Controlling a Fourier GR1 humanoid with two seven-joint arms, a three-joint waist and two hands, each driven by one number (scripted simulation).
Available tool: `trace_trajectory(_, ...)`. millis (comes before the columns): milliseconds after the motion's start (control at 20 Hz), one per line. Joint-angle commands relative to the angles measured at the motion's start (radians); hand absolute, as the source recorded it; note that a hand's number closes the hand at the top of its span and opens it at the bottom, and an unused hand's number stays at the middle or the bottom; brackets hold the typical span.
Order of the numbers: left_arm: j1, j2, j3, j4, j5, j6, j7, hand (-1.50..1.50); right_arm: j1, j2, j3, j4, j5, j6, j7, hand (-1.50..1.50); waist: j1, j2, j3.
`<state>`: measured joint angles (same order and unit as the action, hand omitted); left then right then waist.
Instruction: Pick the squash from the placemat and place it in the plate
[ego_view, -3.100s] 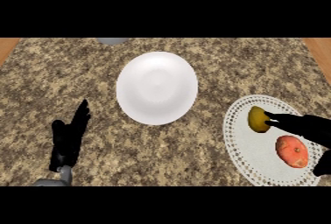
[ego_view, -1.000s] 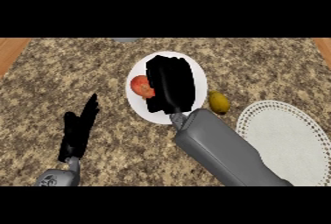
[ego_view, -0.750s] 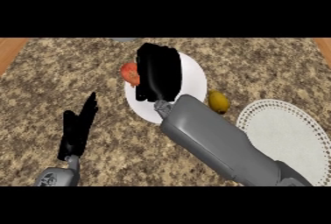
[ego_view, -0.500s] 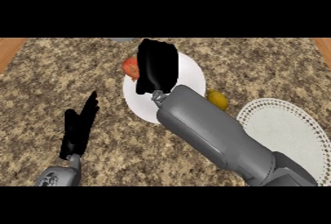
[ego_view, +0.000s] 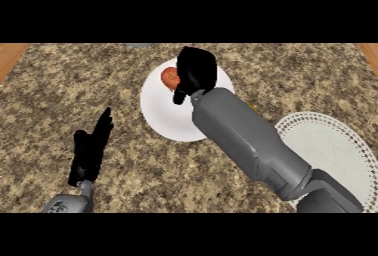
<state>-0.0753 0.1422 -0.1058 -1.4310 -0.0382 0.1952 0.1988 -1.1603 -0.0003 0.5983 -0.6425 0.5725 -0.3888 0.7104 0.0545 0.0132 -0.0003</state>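
The right hand (ego_view: 193, 70) reaches across the speckled bench (ego_view: 88, 75) to the far side of the white plate (ego_view: 159, 115), its grey forearm lying diagonally over the plate's right half. The squash (ego_view: 170, 78), a reddish-orange rounded thing, shows just at the left edge of that hand, over the upper part of the plate. The black fingers hang down over it and the thumb (ego_view: 179, 95) points down beside it, so the hand looks curled round the squash and clasping it, though most of the contact is hidden by the hand itself. Whether the squash already rests on the plate's surface or hangs slightly above it cannot be told from this steep view.

The white lace placemat (ego_view: 336, 150) lies at the right, well apart from the squash, with nothing visible on its bare part. A small sliver of something yellowish (ego_view: 253, 106) peeks out at the forearm's right edge, between plate and placemat; too little shows to name it.

The left hand (ego_view: 90, 150) rests on the bench at the lower left, fingers straight and pointing up, taking no part.

By my reading, the picking and carrying are done and the step in hand is the placing. The next move calls for lowering the squash until it sits on the plate, spreading the fingers, then lifting the hand straight away so it does not roll off the near rim.
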Motion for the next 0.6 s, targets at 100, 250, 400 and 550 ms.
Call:
trace_trajectory(100,-0.027,0.005,0.012,0.012,-0.013,0.009,0.015,0.0,0.036,0.0,-0.046,0.133,-0.153,0.138,-0.151,1.5,0.006,0.007,0.0)
trace_trajectory(250,-0.016,0.028,0.032,-0.012,0.014,-0.024,0.032,0.0,0.01,0.0,-0.058,0.169,-0.196,0.196,-0.158,-1.5,-0.001,0.0,0.0)
trace_trajectory(400,0.006,0.036,0.037,-0.055,0.03,-0.041,0.05,0.0,0.031,0.0,-0.047,0.185,-0.226,0.198,-0.289,-1.5,0.004,0.0,0.001)
trace_trajectory(550,0.0,0.027,0.048,0.003,0.02,-0.033,0.006,0.0,0.08,0.0,-0.092,0.137,-0.233,0.126,-0.446,-1.5,-0.021,-0.003,0.001)
